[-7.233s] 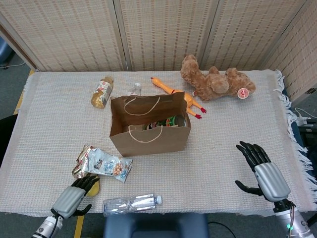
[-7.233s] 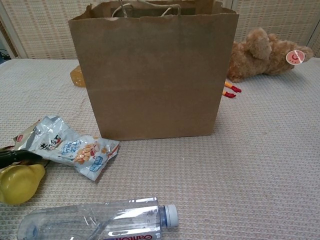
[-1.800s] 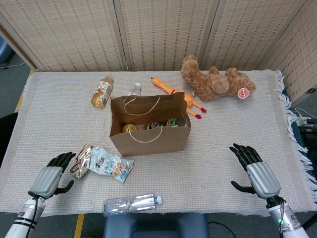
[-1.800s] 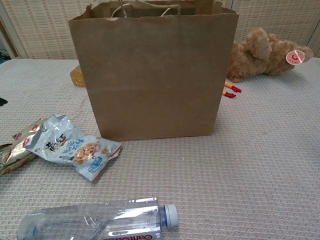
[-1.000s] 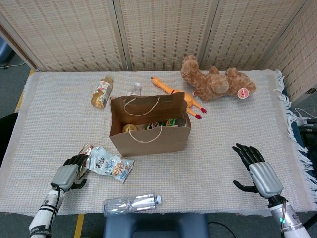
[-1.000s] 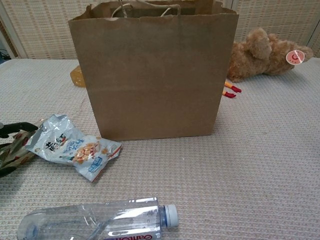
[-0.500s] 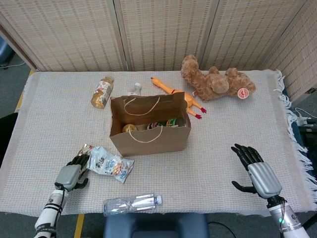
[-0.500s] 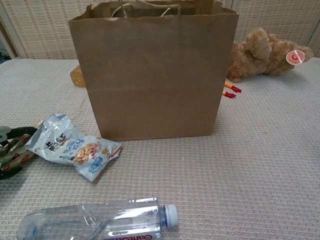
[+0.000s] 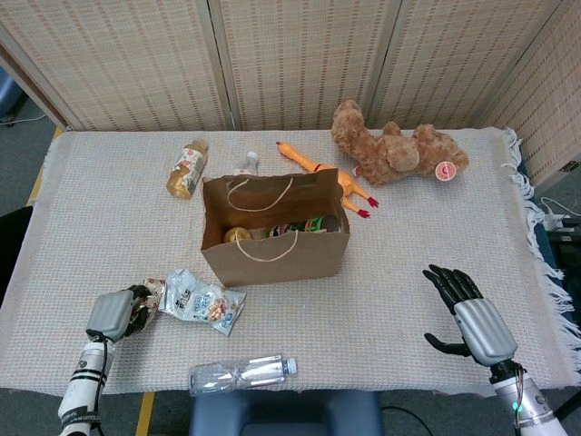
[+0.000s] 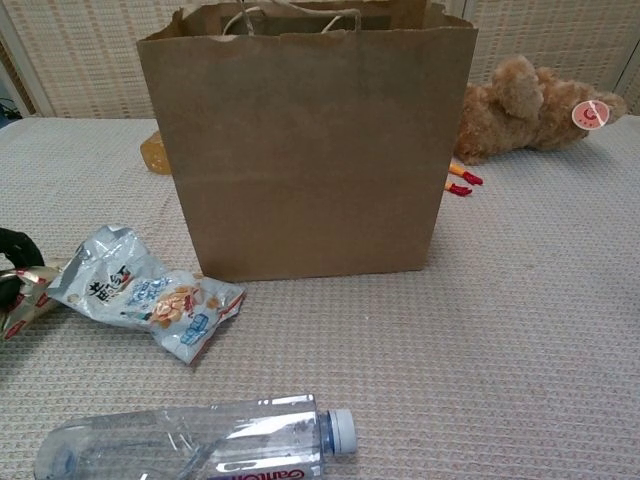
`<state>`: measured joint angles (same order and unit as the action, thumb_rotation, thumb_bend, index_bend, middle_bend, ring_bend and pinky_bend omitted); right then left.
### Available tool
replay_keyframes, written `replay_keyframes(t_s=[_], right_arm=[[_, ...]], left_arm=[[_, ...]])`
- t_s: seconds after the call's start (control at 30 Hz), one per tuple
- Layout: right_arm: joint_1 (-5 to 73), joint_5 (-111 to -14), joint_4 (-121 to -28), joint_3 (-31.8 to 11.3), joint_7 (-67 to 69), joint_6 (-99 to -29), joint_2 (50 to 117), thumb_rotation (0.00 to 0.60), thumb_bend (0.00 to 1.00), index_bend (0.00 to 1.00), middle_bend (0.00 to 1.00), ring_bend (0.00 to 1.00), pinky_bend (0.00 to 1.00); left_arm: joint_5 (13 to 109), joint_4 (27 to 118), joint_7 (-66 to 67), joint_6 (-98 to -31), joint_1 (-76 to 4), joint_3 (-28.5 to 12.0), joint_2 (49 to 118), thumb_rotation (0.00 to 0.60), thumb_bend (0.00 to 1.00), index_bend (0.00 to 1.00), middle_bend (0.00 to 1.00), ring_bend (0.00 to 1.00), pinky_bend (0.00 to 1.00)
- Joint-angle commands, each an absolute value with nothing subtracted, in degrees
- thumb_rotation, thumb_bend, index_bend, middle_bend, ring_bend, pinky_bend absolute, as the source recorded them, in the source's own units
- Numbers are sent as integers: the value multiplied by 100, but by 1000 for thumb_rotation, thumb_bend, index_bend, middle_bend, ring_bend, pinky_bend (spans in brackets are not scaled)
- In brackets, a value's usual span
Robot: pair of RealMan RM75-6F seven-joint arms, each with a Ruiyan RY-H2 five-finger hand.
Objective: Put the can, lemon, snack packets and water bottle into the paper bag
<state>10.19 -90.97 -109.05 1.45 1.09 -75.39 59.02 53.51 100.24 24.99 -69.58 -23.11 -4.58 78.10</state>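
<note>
The brown paper bag (image 9: 272, 238) (image 10: 305, 140) stands open mid-table, with the lemon (image 9: 238, 234) and the green can (image 9: 314, 223) inside. To its lower left, my left hand (image 9: 113, 313) (image 10: 12, 243) grips a gold and red snack packet (image 9: 147, 294) (image 10: 26, 296). A white and blue snack packet (image 9: 200, 302) (image 10: 140, 291) lies flat just right of it. The clear water bottle (image 9: 241, 373) (image 10: 190, 446) lies on its side at the near edge. My right hand (image 9: 474, 319) hovers open at the far right, holding nothing.
A brown teddy bear (image 9: 396, 150) (image 10: 530, 105), a rubber chicken (image 9: 315, 166) and a tea bottle (image 9: 187, 168) lie behind the bag, with another bottle's cap (image 9: 248, 162) at the bag's back edge. The table's front edge runs just below the water bottle.
My left hand has closed its fingers around the gold and red packet. The right hand has barely moved.
</note>
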Motion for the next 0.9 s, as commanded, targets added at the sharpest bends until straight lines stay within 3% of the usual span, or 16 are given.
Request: replay_keyframes(t_s=[0.03, 0.2, 0.6, 0.77, 0.9], right_arm=[[1016, -9099, -10907, 146, 100, -7544, 5902, 600, 121, 24, 0, 0, 0], [1009, -9103, -10909, 148, 85, -7556, 5911, 600, 120, 24, 0, 0, 0], [1025, -9054, -10879, 130, 48, -7524, 5941, 600, 121, 23, 0, 0, 0], [1038, -9031, -10864, 120, 1, -7503, 5965, 600, 120, 23, 0, 0, 0], [1059, -8992, -10863, 108, -19, -7463, 5979, 600, 120, 23, 0, 0, 0]], left_arm=[[5381, 10095, 2377, -7080, -2272, -586, 7682, 600, 629, 639, 678, 600, 709], [5410, 10247, 1877, -7333, -2198, -991, 7461, 600, 628, 639, 678, 599, 709], [5041, 11049, 768, -7911, -2196, -2440, 6886, 600, 629, 639, 677, 599, 707], [4985, 11617, 580, -7900, -2397, -2978, 6613, 600, 627, 639, 677, 599, 708], [4991, 12065, 802, -7770, -2722, -3177, 6517, 600, 629, 639, 676, 600, 707]])
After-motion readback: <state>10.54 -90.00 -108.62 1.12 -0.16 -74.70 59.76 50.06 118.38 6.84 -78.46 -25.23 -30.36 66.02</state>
